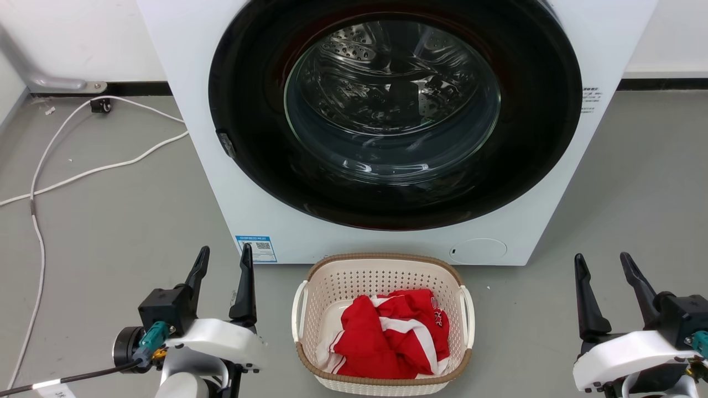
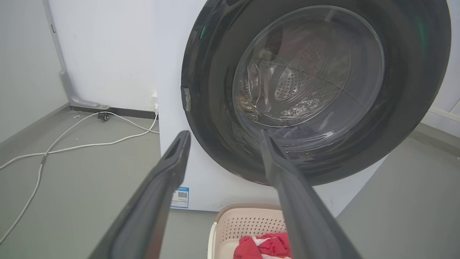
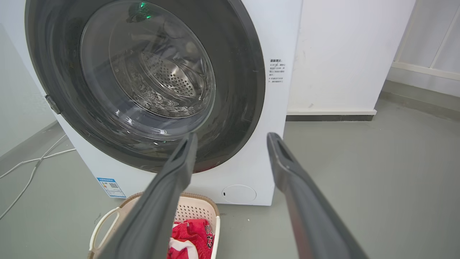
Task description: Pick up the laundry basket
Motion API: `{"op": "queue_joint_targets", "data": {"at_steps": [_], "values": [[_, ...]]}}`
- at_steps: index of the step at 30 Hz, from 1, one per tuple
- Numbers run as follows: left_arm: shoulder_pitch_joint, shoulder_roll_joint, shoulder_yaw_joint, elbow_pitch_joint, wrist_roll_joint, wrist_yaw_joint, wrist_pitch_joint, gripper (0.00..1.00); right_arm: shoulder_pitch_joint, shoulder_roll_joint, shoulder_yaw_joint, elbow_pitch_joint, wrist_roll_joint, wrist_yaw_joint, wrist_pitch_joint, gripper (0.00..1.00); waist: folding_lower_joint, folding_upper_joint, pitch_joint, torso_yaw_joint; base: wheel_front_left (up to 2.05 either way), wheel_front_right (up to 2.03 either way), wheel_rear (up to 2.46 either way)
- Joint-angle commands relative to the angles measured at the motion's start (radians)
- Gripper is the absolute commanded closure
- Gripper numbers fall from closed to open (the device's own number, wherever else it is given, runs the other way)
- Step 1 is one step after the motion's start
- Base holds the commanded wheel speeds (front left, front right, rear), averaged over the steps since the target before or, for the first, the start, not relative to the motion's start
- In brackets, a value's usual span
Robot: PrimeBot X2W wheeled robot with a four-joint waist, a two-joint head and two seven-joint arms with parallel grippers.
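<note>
Head view: cream-white perforated plastic laundry basket (image 1: pixel 354 282), brown woven rim, sits lower centre. Lower left, left gripper (image 1: pixel 225 251); lower right, right gripper (image 1: pixel 602 258): both spread, empty. 0 of 2 handles (image 1: pixel 298 309) held; lift pending.

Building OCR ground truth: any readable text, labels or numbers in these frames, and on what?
Blue-bordered QR sticker, lower left front of the white front-loading washing machine: too small to read.
Grey print right of its door: too small.
White marks on the red garment: illegible.
Nothing quotable.
</note>
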Motion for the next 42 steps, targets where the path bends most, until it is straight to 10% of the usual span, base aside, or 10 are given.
{"op": "queue_joint_targets", "data": {"at_steps": [1,42], "values": [[-0.013,0.003,-0.002,-0.002,0.015,0.007,-0.009,0.00,0.010,0.003,0.000,-0.013,-0.015,0.000,-0.007,0.00,0.0000,-0.0001,0.000,0.000,0.00,0.00,0.00],[-0.026,0.000,-0.003,0.036,0.152,0.027,-0.050,0.00,-0.006,0.005,-0.016,0.011,-0.136,0.000,-0.068,0.00,0.0000,-0.0001,0.015,-0.004,0.00,0.00,0.00]]}}
